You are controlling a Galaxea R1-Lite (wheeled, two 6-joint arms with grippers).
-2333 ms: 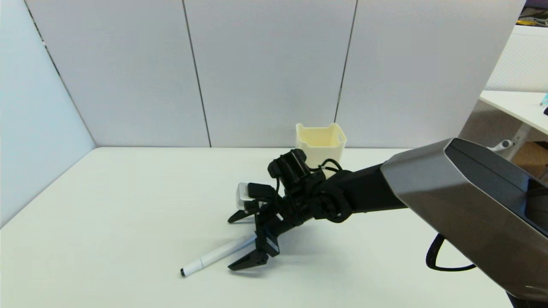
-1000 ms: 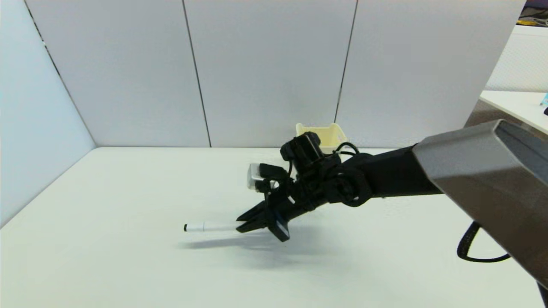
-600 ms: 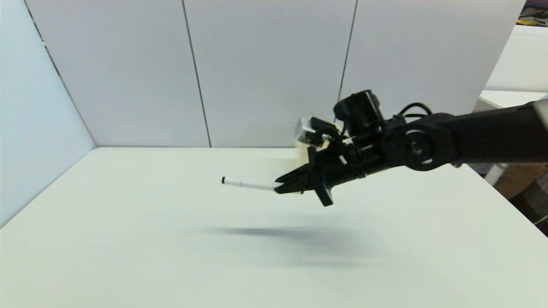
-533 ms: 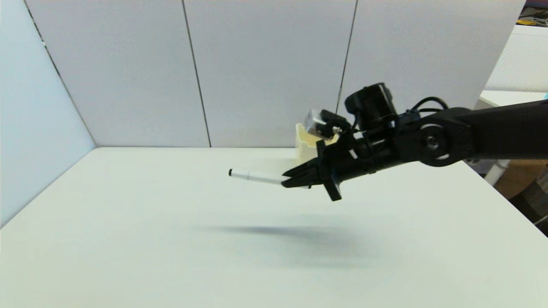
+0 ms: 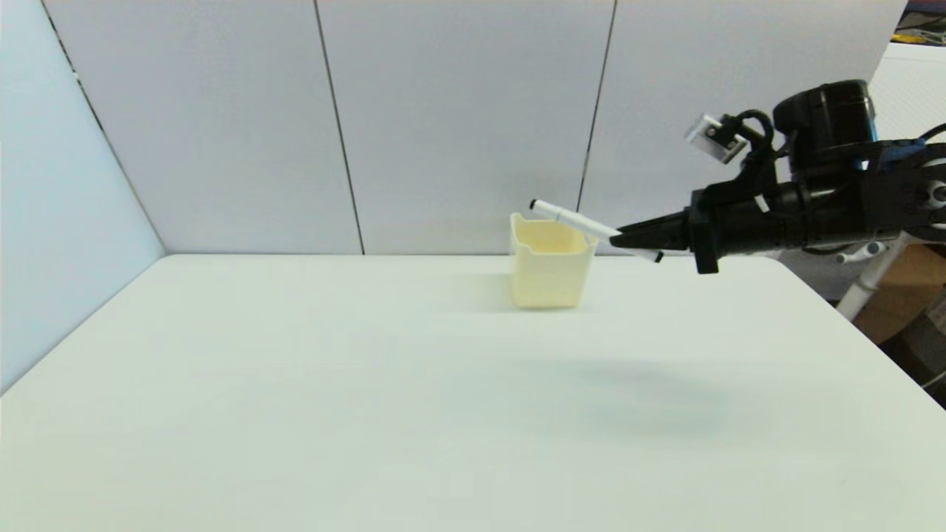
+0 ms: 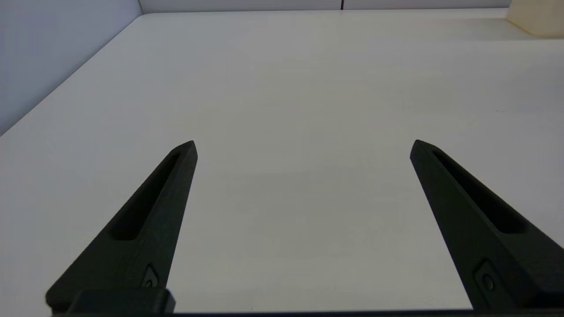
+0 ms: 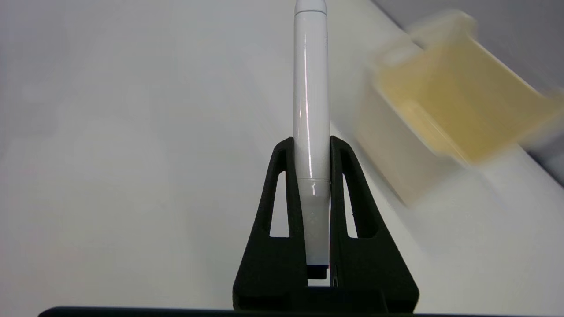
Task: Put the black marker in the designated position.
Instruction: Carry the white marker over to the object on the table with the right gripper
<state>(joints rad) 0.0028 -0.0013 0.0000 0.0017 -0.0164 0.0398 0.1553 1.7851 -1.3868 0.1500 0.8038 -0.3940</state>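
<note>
My right gripper [image 5: 619, 238] is raised at the right of the table and shut on the black marker [image 5: 573, 219], a slim white pen with black tips. The pen sticks out leftward and slightly up, its free end in front of the cream bin [image 5: 550, 260]. In the right wrist view the marker [image 7: 311, 105] runs straight out from between the gripper [image 7: 311, 143] and its fingers, and the bin [image 7: 449, 110] lies off to one side. My left gripper [image 6: 303, 147] is open and holds nothing, low over the table's near left.
The cream bin stands at the back of the white table [image 5: 295, 384], near the grey partition wall [image 5: 458, 118]. A corner of the bin [image 6: 537, 20] shows far off in the left wrist view. A second desk [image 5: 916, 66] lies beyond the table's right edge.
My right gripper closed on the marker where it lay on the table, lifted it, and carried it up and to the right; its free end now hangs in front of the bin.
</note>
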